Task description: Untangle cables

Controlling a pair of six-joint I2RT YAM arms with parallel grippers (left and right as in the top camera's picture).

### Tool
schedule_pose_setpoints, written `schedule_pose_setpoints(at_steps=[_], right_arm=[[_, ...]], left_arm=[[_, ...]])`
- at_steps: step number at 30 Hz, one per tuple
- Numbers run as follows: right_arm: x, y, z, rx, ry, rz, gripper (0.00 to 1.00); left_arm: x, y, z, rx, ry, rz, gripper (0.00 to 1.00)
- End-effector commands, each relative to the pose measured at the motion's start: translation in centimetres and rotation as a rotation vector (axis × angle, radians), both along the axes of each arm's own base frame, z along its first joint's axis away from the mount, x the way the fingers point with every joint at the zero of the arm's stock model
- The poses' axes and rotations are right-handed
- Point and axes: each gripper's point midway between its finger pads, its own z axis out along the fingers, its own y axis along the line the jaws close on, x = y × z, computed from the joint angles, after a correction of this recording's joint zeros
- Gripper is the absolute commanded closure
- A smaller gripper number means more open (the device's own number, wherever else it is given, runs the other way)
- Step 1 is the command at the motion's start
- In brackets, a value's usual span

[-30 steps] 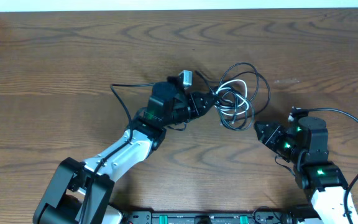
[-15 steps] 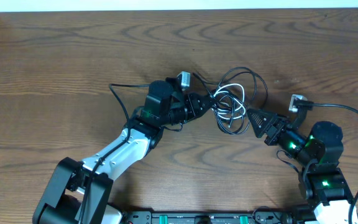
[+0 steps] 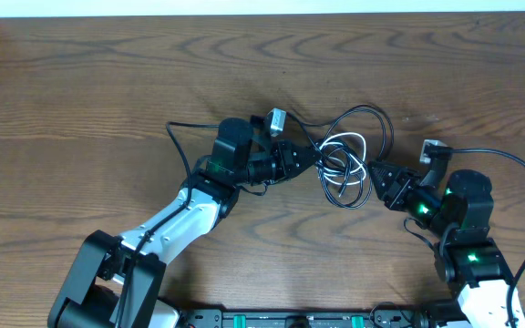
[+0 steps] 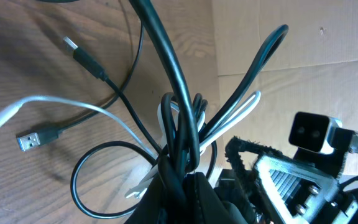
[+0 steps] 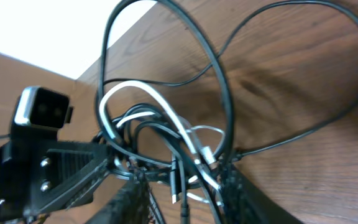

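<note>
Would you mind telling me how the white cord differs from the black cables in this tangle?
The white cord is pale and forms small loops inside the bundle; the black cables are dark, and one sweeps a wide loop outside it. Both are thin and held by the left gripper.

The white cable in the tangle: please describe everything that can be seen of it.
The white cable is thin, smooth and plastic-looking. It is bent into several loops interlaced with the black cables over the middle of the wooden table. The shut left gripper pinches it together with black strands, and its loops lie just beyond the right gripper's parted fingers. One loose end trails away over the wood.
</note>
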Motion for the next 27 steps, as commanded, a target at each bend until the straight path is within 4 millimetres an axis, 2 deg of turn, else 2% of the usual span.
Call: schedule_pose_setpoints(at_steps=[1, 6, 8, 20, 22, 27], right_arm=[[0.6, -1.1, -0.1, -0.041, -0.003, -0.058, 0.67], [0.4, -3.4, -2.3, -0.115, 0.084, -0.180, 0.67], [0.1, -3.5, -2.8, -0.113, 0.114, -0.187, 0.67], [-0.6, -2.9, -3.3, -0.097, 0.147, -0.151, 0.66], [-0.9, -2.1, -3.1, -0.072, 0.149, -0.111, 0.71], [-1.1, -0.7, -2.2, -0.089, 0.079, 0.013, 0.76]], left_arm=[[-0.2, -0.2, 0.6, -0.014, -0.024, -0.034, 0.92], [-0.4, -0.3, 0.7, -0.020, -0.022, -0.048, 0.92], [-0.6, -0.3, 0.7, -0.023, -0.021, -0.055, 0.92], [-0.6, -0.3, 0.7, -0.014, -0.058, -0.069, 0.93], [-0.6, -0.3, 0.7, -0.014, -0.059, -0.069, 0.92], [-0.6, -0.3, 0.7, -0.010, -0.072, -0.074, 0.92]])
